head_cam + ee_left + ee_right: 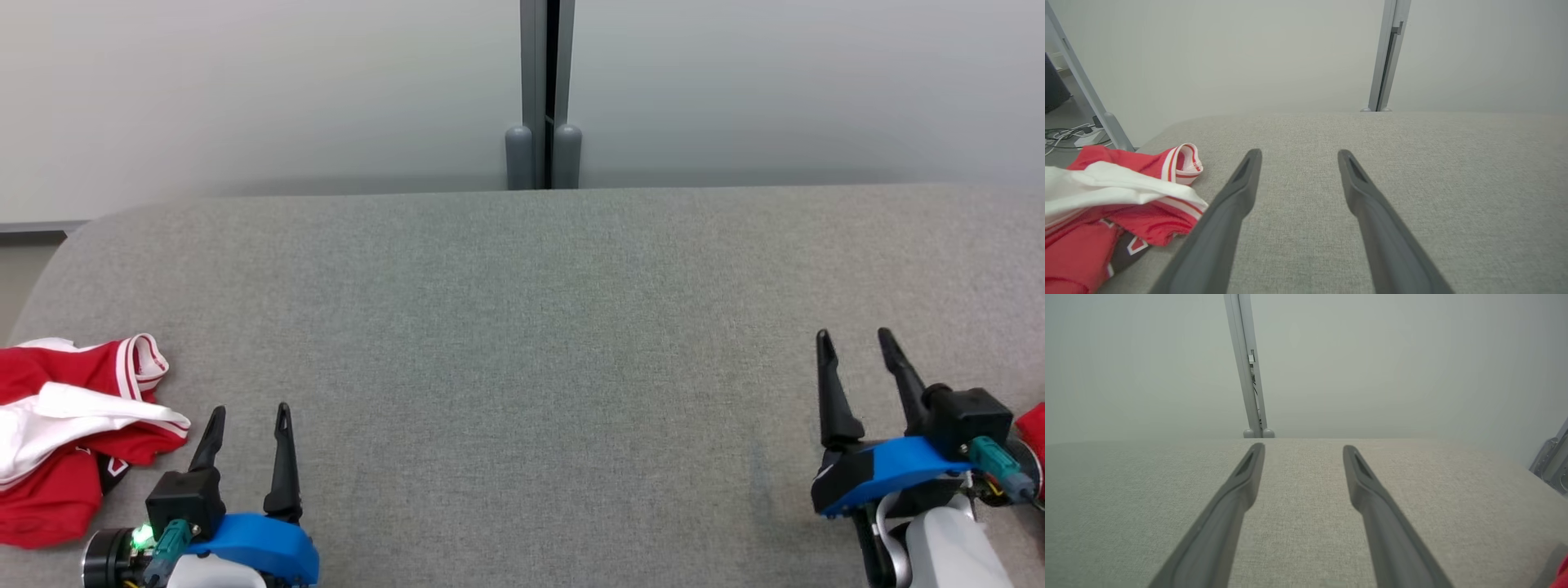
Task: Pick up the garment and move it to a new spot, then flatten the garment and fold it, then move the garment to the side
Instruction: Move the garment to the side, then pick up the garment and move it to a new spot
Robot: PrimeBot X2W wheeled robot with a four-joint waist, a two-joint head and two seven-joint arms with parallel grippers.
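Observation:
A crumpled red and white garment [73, 425] lies at the left edge of the grey fabric table [522, 327]; in the left wrist view the garment [1118, 204] sits just left of my fingers. My left gripper [249, 412] hovers at the lower left, open and empty, a short way right of the garment. At the lower right my right gripper [856, 336] stands open with nothing between its fingers. From the wrists, the left gripper [1298, 153] and the right gripper [1303, 448] both point over bare table.
A pale wall with a grey vertical post [545, 98] stands behind the table's far edge. A scrap of red [1033, 429] peeks in at the right edge behind my right wrist. Cables [1065, 136] lie on the floor beyond the table's left end.

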